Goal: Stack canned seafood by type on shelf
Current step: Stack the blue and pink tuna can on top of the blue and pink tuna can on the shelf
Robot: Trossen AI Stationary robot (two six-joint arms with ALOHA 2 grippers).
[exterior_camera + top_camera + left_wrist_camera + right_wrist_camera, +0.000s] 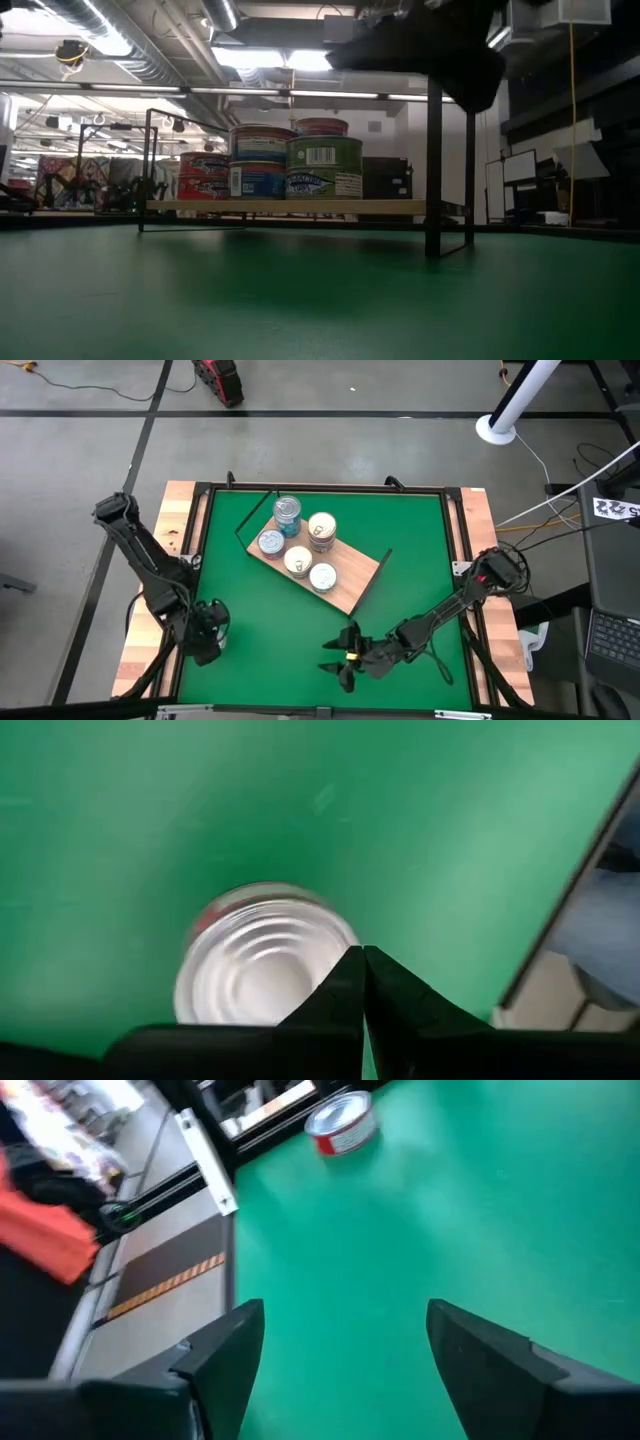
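Hovering low over the near-left corner of the green tabletop (400, 550): left claw (362, 982), fingers pressed together, holding nothing. Directly beneath it, one loose tin (262, 955) on the mat, silver ribbed face up, red side label just visible; same tin (342, 1124) seen far off in the right wrist view, close to the left edge rail.

Sitting over the near edge, slightly right of centre: right claw (345, 657), fingers (228, 1342) spread wide, empty, only bare green between them.

Resting diagonally in the far-centre part of the tabletop: shelf (350, 582), light wood board with dark frame, raised on thin dark legs in the low view. Grouped on its far-left half: canned seafood (298, 537), five lids visible from above, silver and cream-gold. Stacked two high at least in places per the low view, blue-label tins (258, 160) beside a green-label tin (324, 166), red-label ones behind; near-right end of the board bare.
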